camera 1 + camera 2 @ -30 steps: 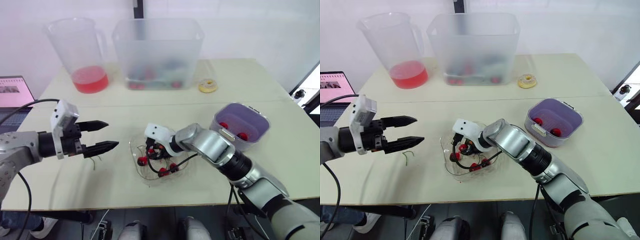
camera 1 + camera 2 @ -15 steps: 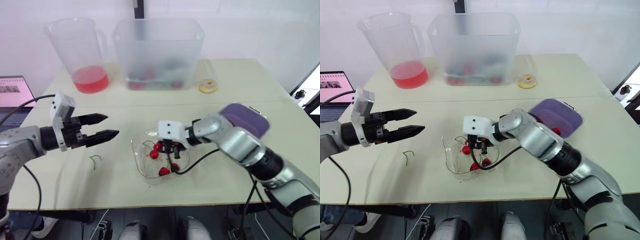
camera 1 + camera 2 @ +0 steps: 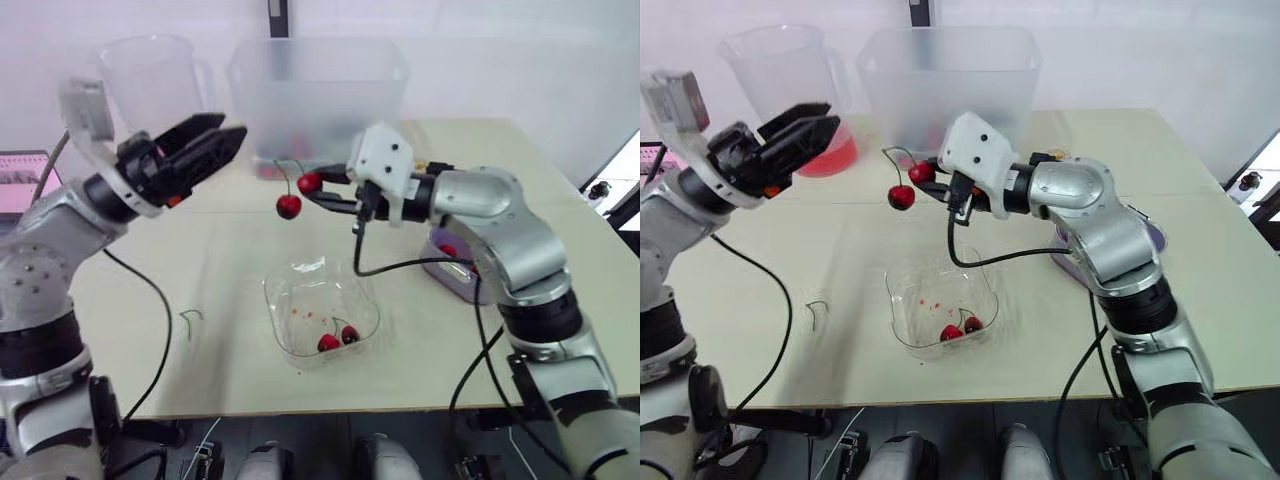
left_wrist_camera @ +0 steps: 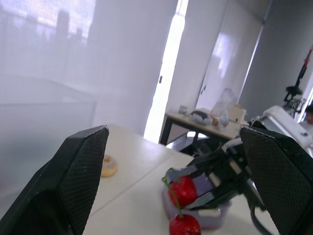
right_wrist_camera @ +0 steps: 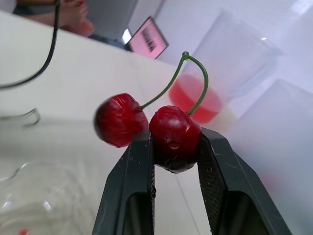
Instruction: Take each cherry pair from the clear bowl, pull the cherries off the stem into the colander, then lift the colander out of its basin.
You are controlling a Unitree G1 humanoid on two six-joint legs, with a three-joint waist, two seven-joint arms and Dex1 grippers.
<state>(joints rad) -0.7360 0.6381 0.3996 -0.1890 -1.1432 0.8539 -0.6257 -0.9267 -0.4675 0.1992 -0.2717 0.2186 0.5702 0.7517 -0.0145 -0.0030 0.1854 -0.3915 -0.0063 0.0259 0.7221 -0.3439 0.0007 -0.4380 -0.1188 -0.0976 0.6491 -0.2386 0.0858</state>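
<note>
Nearest me, the clear bowl (image 3: 320,315) sits on the pale desk (image 3: 240,250) with one more cherry pair (image 3: 337,340) lying at its near side and red smears on its floor. A loose green stem (image 3: 190,318) lies on the desk to its left. Above and beyond the bowl, my right pincer (image 5: 176,142) is clamped on the raised cherry pair (image 3: 296,195). One glossy dark-red cherry is squeezed between the black fingers, its twin hangs free just beside it, and a thin green stem arches over to join them. My left pincer (image 3: 232,128) hovers to the left at about the same height, fingers spread and holding nothing, pointed toward the fruit. To the right, partly behind my right arm, is the purple colander (image 3: 452,270) with a cherry inside. At the far edge stand a pitcher (image 3: 790,90) of red liquid and a large frosted tub (image 3: 950,85), against a plain white wall.
</note>
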